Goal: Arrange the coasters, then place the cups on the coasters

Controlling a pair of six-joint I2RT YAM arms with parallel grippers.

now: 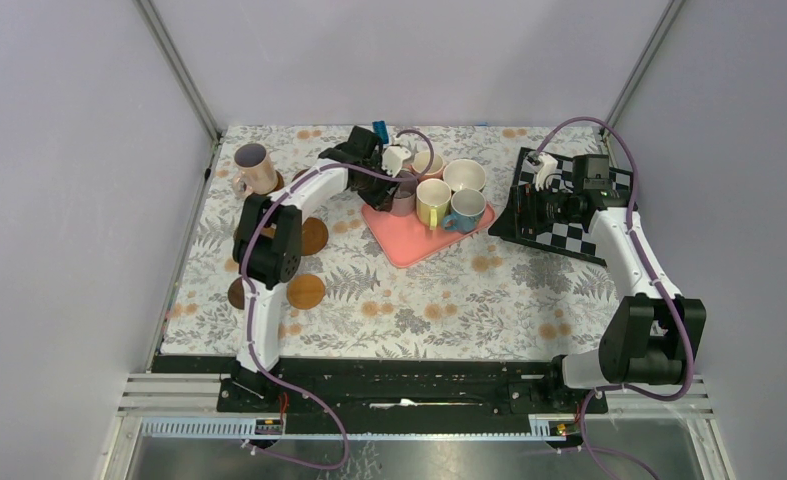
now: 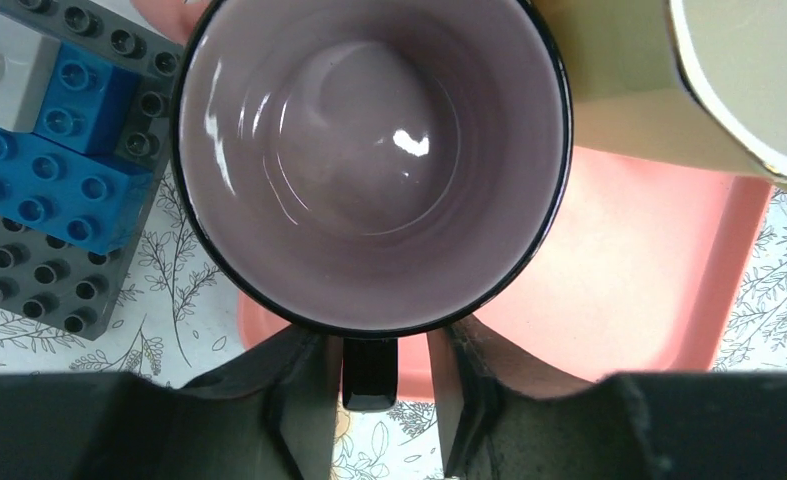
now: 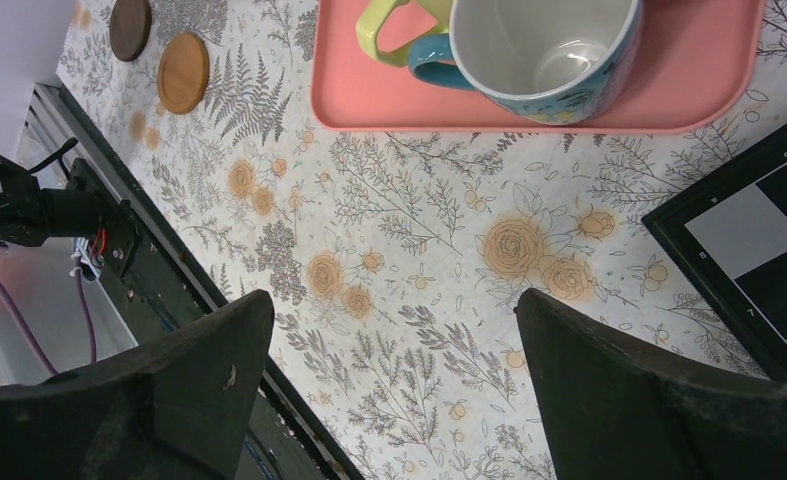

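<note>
Over the pink tray (image 2: 619, 270), left pincer (image 2: 379, 345) straddles the handle (image 2: 369, 380) of the mauve mug (image 2: 369, 150), unclamped; right pincer (image 3: 394, 305) gapes, empty.

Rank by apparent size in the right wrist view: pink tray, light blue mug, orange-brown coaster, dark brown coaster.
1. pink tray
2. light blue mug
3. orange-brown coaster and dark brown coaster: not ranked, since the dark one lies farther off and is cut by the frame's top.

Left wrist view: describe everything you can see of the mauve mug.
The mauve mug stands upright and empty on the pink tray, glossy ceramic, mauve inside with a dark rim and dark handle. Its handle lies between the fingers of the left gripper, small gaps showing either side. The yellow mug sits close beside it; contact unclear.
</note>
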